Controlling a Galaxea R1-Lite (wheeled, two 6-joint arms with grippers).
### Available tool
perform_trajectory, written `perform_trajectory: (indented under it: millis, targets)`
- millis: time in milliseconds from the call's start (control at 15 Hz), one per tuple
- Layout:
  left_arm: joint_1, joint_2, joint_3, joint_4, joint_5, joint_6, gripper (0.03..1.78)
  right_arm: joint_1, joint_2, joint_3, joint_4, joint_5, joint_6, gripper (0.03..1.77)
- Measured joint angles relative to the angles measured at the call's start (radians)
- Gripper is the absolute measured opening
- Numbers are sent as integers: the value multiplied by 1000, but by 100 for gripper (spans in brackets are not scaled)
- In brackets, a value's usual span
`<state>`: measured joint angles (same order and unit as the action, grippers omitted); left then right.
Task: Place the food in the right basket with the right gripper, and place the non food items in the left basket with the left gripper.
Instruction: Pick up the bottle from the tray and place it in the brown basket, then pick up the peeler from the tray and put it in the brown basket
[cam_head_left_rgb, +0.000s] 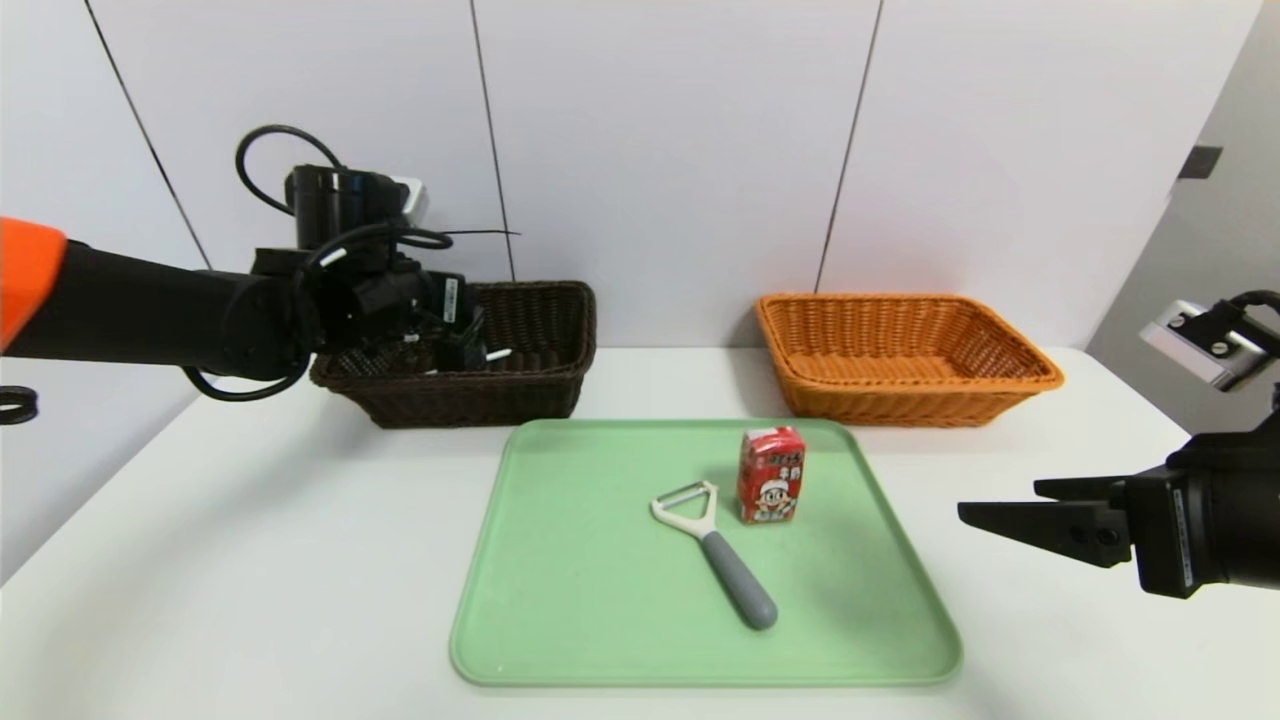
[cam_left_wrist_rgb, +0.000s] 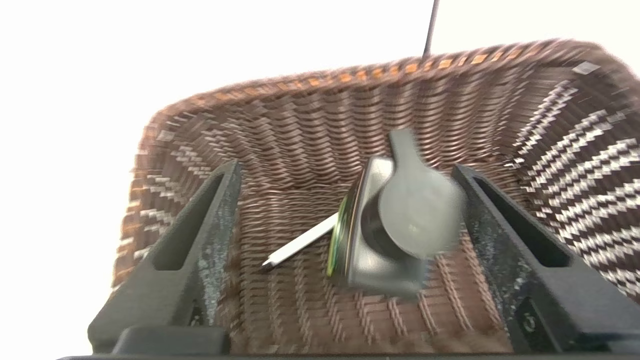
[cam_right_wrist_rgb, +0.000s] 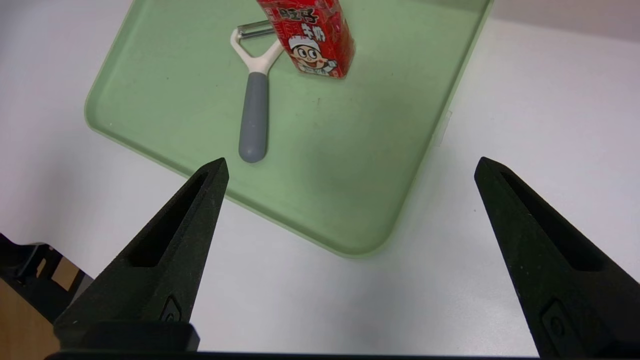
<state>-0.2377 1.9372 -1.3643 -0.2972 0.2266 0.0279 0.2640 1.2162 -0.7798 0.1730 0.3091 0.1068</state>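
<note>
Pump bottle between open left pincer fingers

Left tool spread wide, raised; right tool open, parked low.

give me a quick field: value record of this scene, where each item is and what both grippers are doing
left gripper: open, over the dark brown basket
in brown basket: black pump bottle, white pen
right gripper: open, beside the tray, holding nothing
green tray: peeler lying flat, red drink carton upright
orange basket: nothing seen inside
</note>
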Motion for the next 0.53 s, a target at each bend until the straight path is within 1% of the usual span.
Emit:
perform_trajectory:
  millis: [333, 533]
  targets:
    - [7, -156, 0, 110, 3, -16, 160, -2, -9, 0, 1, 0, 0, 170]
    - [9, -236, 6, 143, 5, -55, 163, -8, -14, 0, 1, 0, -1, 170]
